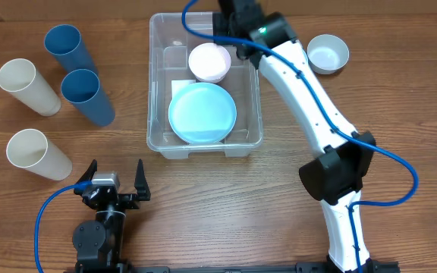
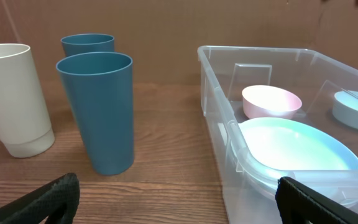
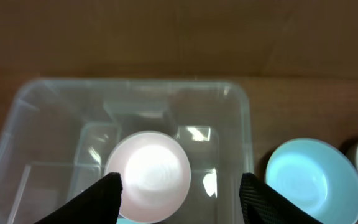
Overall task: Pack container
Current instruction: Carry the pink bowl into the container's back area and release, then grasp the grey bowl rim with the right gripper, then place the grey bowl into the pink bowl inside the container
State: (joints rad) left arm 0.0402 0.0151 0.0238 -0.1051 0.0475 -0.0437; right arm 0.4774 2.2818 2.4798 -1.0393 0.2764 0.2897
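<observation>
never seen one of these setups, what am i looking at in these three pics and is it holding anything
These are two robot arms at a wooden table, each ending in a two-finger hand. One picture looks down from above; the other two come from small cameras on each wrist.

The left hand rests near the front edge, fingers spread, holding nothing. The right hand hangs over the container, a clear plastic bin; its fingers stand apart above a pink bowl lying inside, so it grips nothing.

Also in the bin is a light blue plate. Left of the bin stand two blue cups and two cream cups. A pale blue bowl sits on the table to the right.
</observation>
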